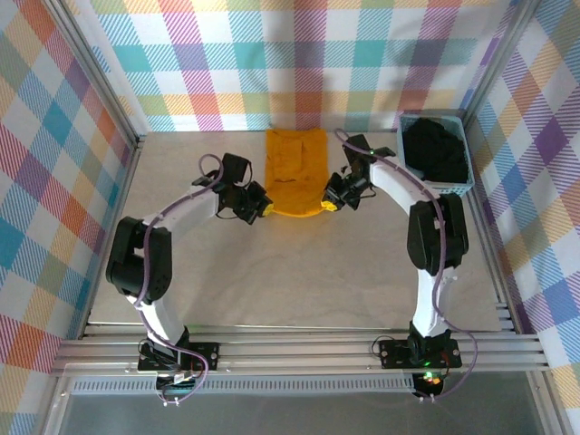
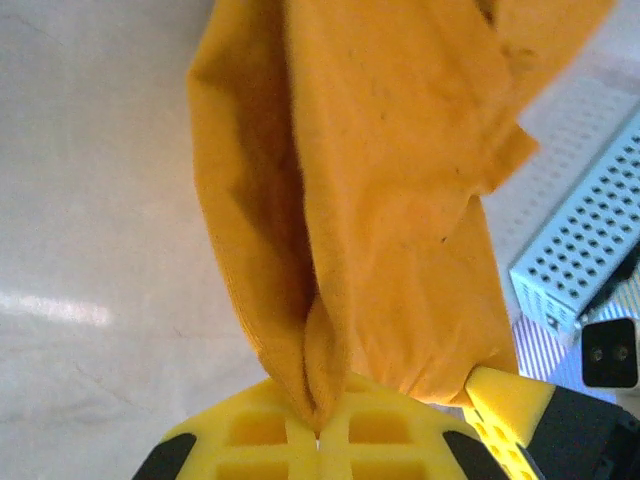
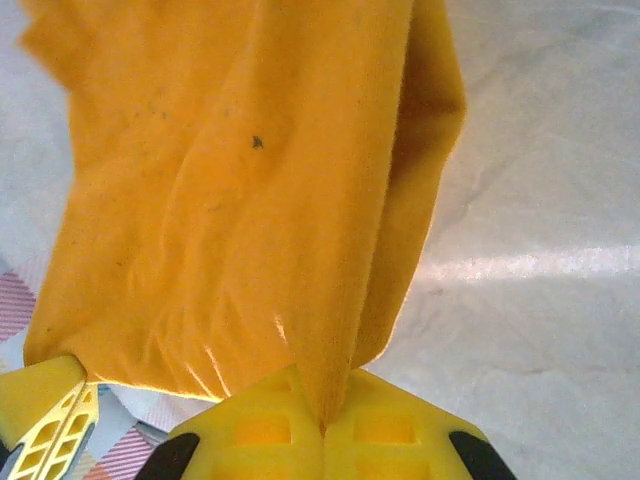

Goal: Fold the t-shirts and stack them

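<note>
An orange-yellow t-shirt (image 1: 296,172) lies lengthwise at the back middle of the table, folded into a narrow strip. My left gripper (image 1: 262,207) is shut on its near left corner, and my right gripper (image 1: 332,203) is shut on its near right corner. In the left wrist view the shirt (image 2: 380,200) is pinched in a fold between the yellow fingers (image 2: 260,440). The right wrist view shows the cloth (image 3: 230,190) gathered into the closed fingers (image 3: 390,435) the same way. A black garment (image 1: 435,151) fills the light blue basket (image 1: 407,154) at the back right.
The basket's perforated wall (image 2: 580,250) stands just right of the shirt. Checked cloth walls (image 1: 299,54) and metal frame posts close in the table on three sides. Bare tabletop (image 1: 290,272) stretches between the shirt and the arm bases.
</note>
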You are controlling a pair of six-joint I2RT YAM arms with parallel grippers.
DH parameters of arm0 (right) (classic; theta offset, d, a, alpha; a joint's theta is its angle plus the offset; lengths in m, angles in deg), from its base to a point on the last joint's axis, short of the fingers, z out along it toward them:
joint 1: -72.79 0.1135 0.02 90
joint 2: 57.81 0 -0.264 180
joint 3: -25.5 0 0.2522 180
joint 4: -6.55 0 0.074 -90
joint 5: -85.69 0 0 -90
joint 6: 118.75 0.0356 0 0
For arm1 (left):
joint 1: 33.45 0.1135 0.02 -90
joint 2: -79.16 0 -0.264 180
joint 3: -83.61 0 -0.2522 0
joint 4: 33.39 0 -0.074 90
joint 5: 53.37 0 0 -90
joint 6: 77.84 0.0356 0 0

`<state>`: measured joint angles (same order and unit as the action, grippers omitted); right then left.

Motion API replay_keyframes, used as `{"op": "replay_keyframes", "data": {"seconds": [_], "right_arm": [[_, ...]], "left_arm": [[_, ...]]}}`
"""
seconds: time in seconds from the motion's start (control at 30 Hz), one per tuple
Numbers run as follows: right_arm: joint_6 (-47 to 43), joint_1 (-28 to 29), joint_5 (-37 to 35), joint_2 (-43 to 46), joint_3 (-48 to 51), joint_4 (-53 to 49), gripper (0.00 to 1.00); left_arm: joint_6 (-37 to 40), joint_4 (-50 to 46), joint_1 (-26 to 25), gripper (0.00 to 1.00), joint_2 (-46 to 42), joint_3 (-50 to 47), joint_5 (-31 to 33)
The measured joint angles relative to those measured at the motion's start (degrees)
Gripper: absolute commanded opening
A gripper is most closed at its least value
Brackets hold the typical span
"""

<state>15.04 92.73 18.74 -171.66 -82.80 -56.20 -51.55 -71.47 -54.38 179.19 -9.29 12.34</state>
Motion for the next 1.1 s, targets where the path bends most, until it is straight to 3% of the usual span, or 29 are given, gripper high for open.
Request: {"op": "replay_keyframes", "data": {"seconds": [0.13,0.23,0.43,0.6,0.87,1.1], "right_arm": [[-2.32,0.13,2.45,4.68,2.47,-2.27,0.0],[-4.15,0.76,5.42,8.37,9.44,-3.23,0.0],[-7.15,5.29,10.4,13.05,25.11,-5.97,0.0],[-7.17,6.95,12.31,18.25,28.33,-9.05,0.0],[-5.42,2.86,11.28,19.78,12.7,-13.57,0.0],[-4.02,-2.36,11.63,4.83,-9.73,-16.13,0.0]], "left_arm": [[4.79,-5.9,-0.04,0.0,-3.28,-0.22,-2.75],[7.98,-7.13,-0.7,0.0,-6.86,-5.77,-5.29],[12.09,-11.74,-6.91,0.0,-14.08,-18.05,-8.87],[13.0,-15.41,-8.41,0.0,-19.89,-19.82,-10.69],[8.57,-13.27,-5.81,0.0,-22.45,-11.54,-8.55],[2.82,-6.49,-0.59,0.0,-9.7,2.62,-4.44]]}}
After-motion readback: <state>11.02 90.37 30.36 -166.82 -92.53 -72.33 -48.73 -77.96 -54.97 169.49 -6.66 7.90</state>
